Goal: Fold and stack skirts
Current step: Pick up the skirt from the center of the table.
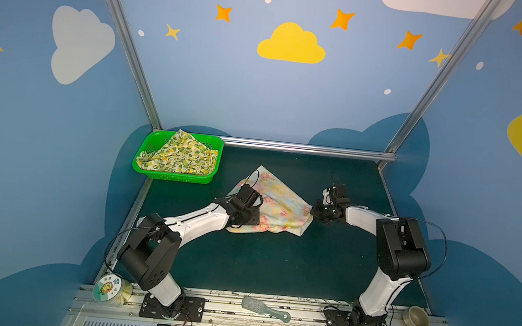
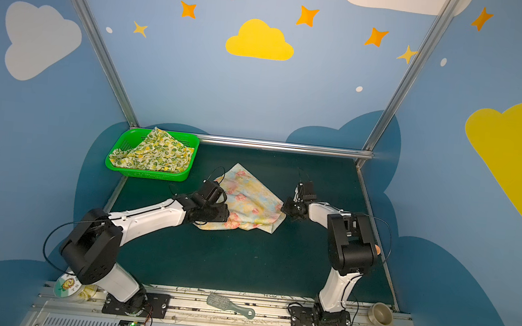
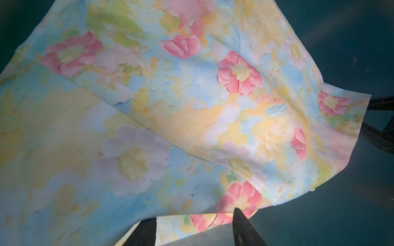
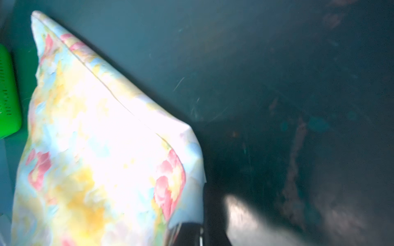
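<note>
The pastel floral skirt [image 1: 277, 201] [image 2: 249, 202] lies crumpled on the dark green mat in the middle of the table. My left gripper [image 1: 253, 215] [image 3: 193, 215] hovers over its near left part, open, its black fingertips [image 3: 241, 221] apart at a folded edge of the cloth [image 3: 191, 95]. My right gripper [image 1: 313, 212] [image 4: 200, 223] is at the skirt's right corner, shut on that corner of the cloth [image 4: 96, 149]. The lemon-print skirt [image 1: 178, 156] [image 2: 152, 155] lies loosely folded inside the green basket.
The green mesh basket [image 1: 170, 177] [image 4: 8, 95] stands at the back left corner. On the front rail lie a lidded round jar [image 1: 110, 289], a grey-green brush [image 1: 265, 309] and a beige cup [image 1: 416, 317]. Blue walls and metal posts close in three sides.
</note>
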Controlling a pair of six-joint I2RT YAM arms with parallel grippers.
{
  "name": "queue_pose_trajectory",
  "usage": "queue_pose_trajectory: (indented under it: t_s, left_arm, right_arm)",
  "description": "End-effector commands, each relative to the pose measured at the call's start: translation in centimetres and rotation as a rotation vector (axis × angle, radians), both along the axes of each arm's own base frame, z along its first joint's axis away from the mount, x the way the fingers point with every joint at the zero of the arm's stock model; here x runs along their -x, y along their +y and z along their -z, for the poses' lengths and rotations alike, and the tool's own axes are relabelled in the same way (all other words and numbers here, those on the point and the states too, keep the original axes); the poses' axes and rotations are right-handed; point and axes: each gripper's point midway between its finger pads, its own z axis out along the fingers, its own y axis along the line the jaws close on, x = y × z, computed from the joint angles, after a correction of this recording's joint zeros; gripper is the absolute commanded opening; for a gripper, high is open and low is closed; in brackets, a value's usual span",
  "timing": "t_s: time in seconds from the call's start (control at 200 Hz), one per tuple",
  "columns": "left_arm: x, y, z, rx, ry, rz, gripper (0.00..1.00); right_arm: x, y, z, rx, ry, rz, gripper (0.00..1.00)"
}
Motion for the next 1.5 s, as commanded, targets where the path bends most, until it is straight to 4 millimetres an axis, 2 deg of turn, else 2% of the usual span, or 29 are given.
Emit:
queue_pose_trajectory:
  t_s: [0.0, 0.095, 0.2, 0.325, 0.36, 0.501, 0.636, 0.751, 0.921, 1.066, 1.216, 1.332, 1.492]
  left_arm:
    - [0.5, -0.2, -1.9, 0.028, -0.012, 0.022, 0.56]
    - [1.3, -1.0, -3.3, 0.066, -0.026, 0.066, 0.55]
    - [2.9, -2.4, -4.5, 0.118, -0.028, 0.133, 0.55]
    - [5.4, -5.0, -5.0, 0.185, -0.009, 0.226, 0.55]
    - [6.5, -6.3, -4.9, 0.222, 0.018, 0.275, 0.57]
    - [8.2, -9.9, -5.0, 0.293, 0.046, 0.353, 0.63]
    - [8.9, -12.8, -7.5, 0.397, 0.014, 0.421, 0.65]
    - [9.8, -14.0, -9.3, 0.435, -0.004, 0.488, 0.66]
    - [10.9, -15.7, -11.7, 0.516, -0.031, 0.553, 0.66]
    - [11.4, -17.1, -12.6, 0.507, -0.050, 0.592, 0.67]
    - [9.5, -16.7, -11.1, 0.420, -0.083, 0.510, 0.64]
    - [7.7, -16.1, -10.9, 0.372, -0.143, 0.439, 0.63]
    - [6.4, -16.3, -9.2, 0.271, -0.132, 0.432, 0.61]
  right_arm:
    - [0.4, 0.7, -7.1, -0.015, -0.073, -0.056, 0.00]
    - [2.7, 0.3, -11.0, -0.006, -0.070, -0.071, 0.00]
    - [5.6, -0.1, -14.3, 0.001, -0.067, -0.089, 0.00]
    - [8.1, 0.2, -16.2, 0.001, -0.102, -0.156, 0.00]
    - [8.7, 0.4, -16.5, 0.000, -0.115, -0.170, 0.00]
    - [9.8, 0.4, -19.1, 0.002, -0.196, -0.181, 0.00]
    - [10.1, 0.8, -22.3, -0.026, -0.312, -0.174, 0.00]
    - [10.4, 1.1, -24.8, -0.043, -0.374, -0.176, 0.00]
    - [10.2, 1.7, -25.9, -0.048, -0.386, -0.193, 0.00]
    - [9.8, 2.3, -26.5, -0.075, -0.395, -0.201, 0.00]
    - [9.8, 2.8, -27.3, -0.112, -0.418, -0.211, 0.00]
    - [9.8, 2.7, -27.7, -0.113, -0.430, -0.208, 0.00]
    - [10.0, 2.6, -28.0, -0.113, -0.450, -0.208, 0.00]
